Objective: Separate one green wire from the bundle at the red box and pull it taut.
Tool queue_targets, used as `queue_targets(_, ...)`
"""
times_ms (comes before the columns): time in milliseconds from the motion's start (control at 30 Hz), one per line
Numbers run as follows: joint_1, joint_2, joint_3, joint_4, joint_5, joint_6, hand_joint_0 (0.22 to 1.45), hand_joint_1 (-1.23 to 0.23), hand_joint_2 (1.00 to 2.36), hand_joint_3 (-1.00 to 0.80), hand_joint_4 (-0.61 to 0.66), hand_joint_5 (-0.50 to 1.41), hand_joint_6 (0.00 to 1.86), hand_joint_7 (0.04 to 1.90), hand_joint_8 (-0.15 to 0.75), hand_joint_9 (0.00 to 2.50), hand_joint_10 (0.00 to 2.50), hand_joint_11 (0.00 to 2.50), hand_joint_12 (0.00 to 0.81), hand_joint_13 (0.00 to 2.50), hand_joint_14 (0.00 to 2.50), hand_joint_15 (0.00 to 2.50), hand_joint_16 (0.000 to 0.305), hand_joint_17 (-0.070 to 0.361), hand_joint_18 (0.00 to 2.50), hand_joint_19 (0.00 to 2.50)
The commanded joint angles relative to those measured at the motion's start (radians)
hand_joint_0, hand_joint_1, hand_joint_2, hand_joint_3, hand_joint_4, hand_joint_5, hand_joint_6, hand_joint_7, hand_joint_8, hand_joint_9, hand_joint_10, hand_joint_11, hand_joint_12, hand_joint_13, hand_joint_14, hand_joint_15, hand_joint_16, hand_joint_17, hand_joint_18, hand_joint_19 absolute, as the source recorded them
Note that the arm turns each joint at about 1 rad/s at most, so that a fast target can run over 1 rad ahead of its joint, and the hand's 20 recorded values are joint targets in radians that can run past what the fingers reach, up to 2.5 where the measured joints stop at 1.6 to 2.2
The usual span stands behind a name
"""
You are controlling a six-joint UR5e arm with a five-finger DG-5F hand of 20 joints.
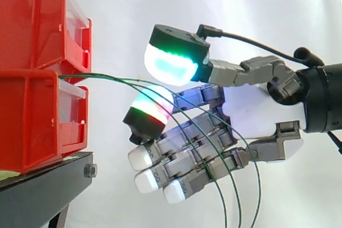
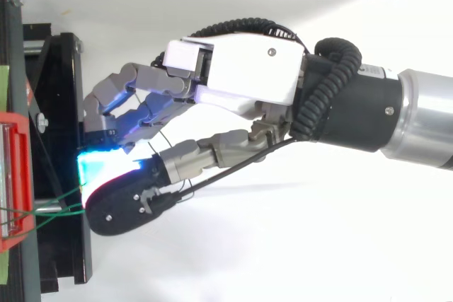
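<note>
Side view: thin green wires (image 1: 96, 76) arc from red bins (image 1: 32, 94) across hand (image 1: 251, 110); pinched or not, cannot tell.

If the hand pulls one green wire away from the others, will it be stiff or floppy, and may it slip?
Probably floppy: the green wires leave the red bins and sag downward in long arcs. They look thin and smooth, so one may slip in the hand. They run close together, so neighbours might drag along.
</note>
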Motion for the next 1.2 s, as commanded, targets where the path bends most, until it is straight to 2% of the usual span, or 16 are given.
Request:
queue_targets(0,0.000,0.000,0.013,-0.006,-0.005,0.003,0.56,-0.55,1.00,-0.50,0.17,-0.17,0.83,1.04,0.277,0.91,0.02,0.47,0.358,0.75,0.01,0.31,0.058,0.130,0.65,0.45)
queue_targets(100,-0.003,0.000,0.027,-0.028,-0.005,0.003,0.60,-0.61,1.01,-0.43,0.16,-0.17,0.83,1.07,0.272,0.90,0.02,0.46,0.352,0.75,0.01,0.31,0.056,0.127,0.65,0.45)
queue_targets(267,-0.003,0.000,0.036,-0.066,-0.007,0.006,0.61,-0.63,1.01,-0.39,0.16,-0.17,0.83,1.07,0.272,0.90,0.02,0.46,0.352,0.75,0.02,0.31,0.056,0.127,0.65,0.45)
queue_targets(567,-0.003,0.000,0.038,-0.067,-0.003,0.006,0.62,-0.71,1.02,-0.23,0.11,-0.17,0.86,1.09,0.275,0.89,0.02,0.47,0.350,0.75,0.01,0.31,0.057,0.127,0.65,0.44)
queue_targets(733,-0.001,0.000,0.038,-0.067,-0.002,0.006,0.63,-0.74,1.02,-0.22,0.09,-0.17,0.87,1.08,0.271,0.88,0.02,0.47,0.348,0.74,0.01,0.30,0.056,0.127,0.65,0.44)
queue_targets(833,-0.001,0.000,0.036,-0.067,-0.003,0.006,0.64,-0.76,1.02,-0.25,0.08,-0.18,0.88,1.05,0.272,0.87,0.02,0.47,0.347,0.74,0.01,0.30,0.056,0.127,0.65,0.43)
queue_targets(933,-0.001,0.000,0.038,-0.067,-0.003,0.006,0.64,-0.78,1.00,-0.45,0.15,-0.18,0.86,1.03,0.265,0.87,0.02,0.46,0.345,0.74,0.01,0.30,0.056,0.125,0.64,0.43)
queue_targets(967,-0.003,0.000,0.038,-0.067,-0.003,0.006,0.61,-0.76,1.00,-0.50,0.15,-0.18,0.86,1.03,0.260,0.86,0.02,0.46,0.345,0.74,0.01,0.30,0.056,0.126,0.64,0.43)
queue_targets(1067,-0.004,0.000,0.038,-0.067,-0.003,0.006,0.54,-0.65,1.00,-0.50,0.17,-0.18,0.84,1.01,0.271,0.87,0.02,0.46,0.357,0.74,0.01,0.30,0.059,0.132,0.65,0.43)
queue_targets(1167,-0.004,0.000,0.038,-0.069,-0.003,0.006,0.52,-0.57,1.00,-0.50,0.18,-0.17,0.82,1.01,0.280,0.88,0.02,0.45,0.365,0.74,0.01,0.30,0.060,0.136,0.65,0.44)
